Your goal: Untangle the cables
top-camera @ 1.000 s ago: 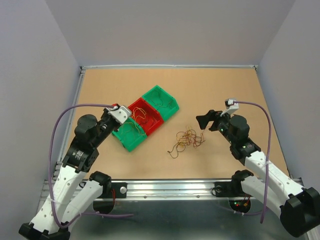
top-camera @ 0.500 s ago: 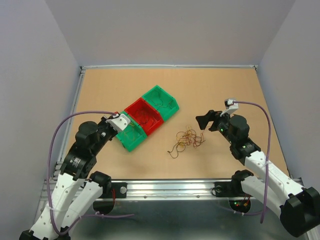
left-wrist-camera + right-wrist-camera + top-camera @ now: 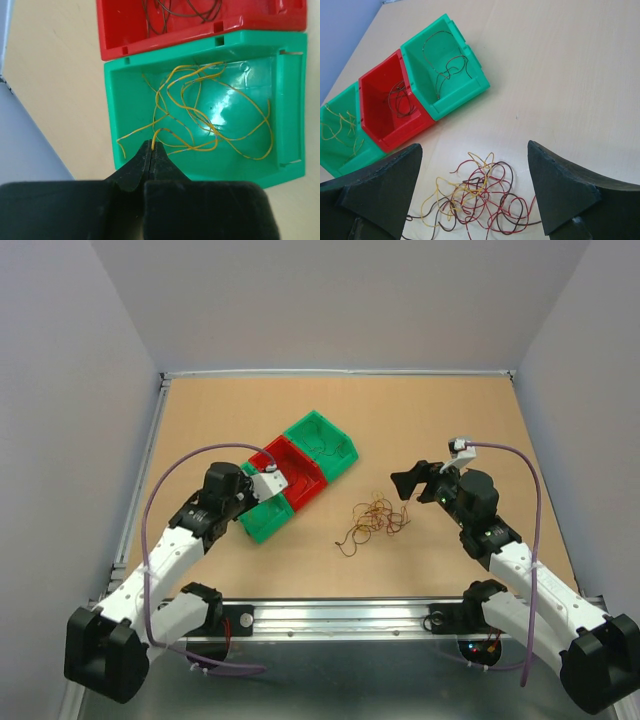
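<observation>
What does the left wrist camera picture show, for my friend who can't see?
The shut left gripper pinches the end of a yellow cable over a green bin holding more loose yellow cables. Beside it sits a red bin with dark cables.

Top edge crops the red bin [image 3: 200, 30] — a claw finger [image 3: 375, 195] covers part of the green bin [image 3: 340, 142].
</observation>
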### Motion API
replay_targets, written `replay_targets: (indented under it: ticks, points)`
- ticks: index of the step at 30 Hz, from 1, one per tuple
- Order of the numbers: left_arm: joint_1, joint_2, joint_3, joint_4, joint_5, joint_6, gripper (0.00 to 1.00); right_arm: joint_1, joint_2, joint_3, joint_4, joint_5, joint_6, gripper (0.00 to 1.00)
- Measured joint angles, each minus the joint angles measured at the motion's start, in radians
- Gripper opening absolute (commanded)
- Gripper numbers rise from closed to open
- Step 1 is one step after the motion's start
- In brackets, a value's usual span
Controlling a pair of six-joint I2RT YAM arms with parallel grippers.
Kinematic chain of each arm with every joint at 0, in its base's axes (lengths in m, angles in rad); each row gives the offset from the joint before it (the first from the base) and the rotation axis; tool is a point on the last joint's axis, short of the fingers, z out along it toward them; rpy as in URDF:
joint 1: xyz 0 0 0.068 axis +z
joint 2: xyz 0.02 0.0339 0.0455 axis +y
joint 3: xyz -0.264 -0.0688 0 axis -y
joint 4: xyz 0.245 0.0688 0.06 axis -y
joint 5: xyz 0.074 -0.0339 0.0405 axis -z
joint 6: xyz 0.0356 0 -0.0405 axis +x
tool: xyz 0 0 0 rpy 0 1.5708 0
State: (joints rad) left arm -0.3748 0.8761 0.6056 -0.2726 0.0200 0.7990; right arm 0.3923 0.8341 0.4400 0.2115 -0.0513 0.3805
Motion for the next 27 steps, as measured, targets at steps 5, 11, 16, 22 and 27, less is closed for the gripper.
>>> replay_targets:
  ticks: [5,11,16,22,27]
  points:
    - [0.011,0.213,-0.003,0.083,-0.051,0.064,0.0,0.0,0.0,0.0,0.0,-0.006,0.0,0.91]
    - [0.03,0.566,0.098,0.134,-0.064,0.093,0.0,0.0,0.006,0.0,-0.002,-0.011,0.0,0.91]
    - [0.035,0.729,0.205,0.213,-0.055,0.067,0.06,0.0,0.014,0.0,-0.002,-0.021,-0.004,0.91]
    - [0.037,0.742,0.228,0.234,0.023,-0.021,0.23,0.0,0.072,0.0,-0.008,-0.042,-0.008,0.9]
    - [0.037,0.745,0.252,0.258,0.063,-0.155,0.39,0.0,0.121,0.0,-0.026,-0.043,-0.007,0.9]
